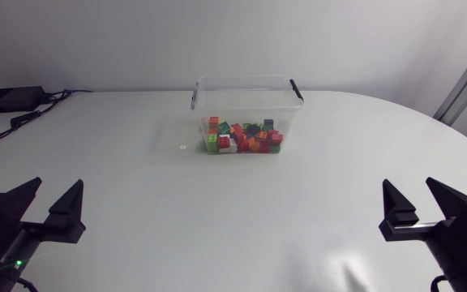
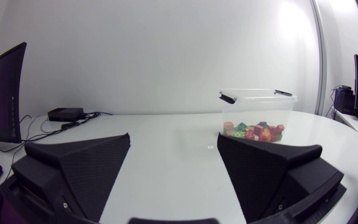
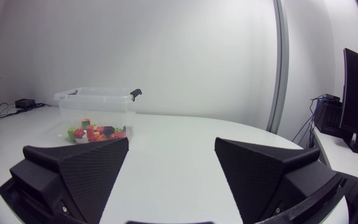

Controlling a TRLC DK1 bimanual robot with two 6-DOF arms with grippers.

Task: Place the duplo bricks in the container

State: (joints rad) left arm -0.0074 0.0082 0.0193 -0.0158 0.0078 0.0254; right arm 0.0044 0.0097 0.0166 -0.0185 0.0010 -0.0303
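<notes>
so your duplo bricks (image 1: 243, 136) all sit inside the container (image 1: 246, 79), well ahead, midway between both arms, neither clearly nearer. left gripper (image 1: 57, 188) and right gripper (image 1: 409, 185) both gape wide, holding nothing. no loose brick that i can see.

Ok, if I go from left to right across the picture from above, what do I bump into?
left gripper → clear container with the duplo bricks inside → right gripper
</notes>
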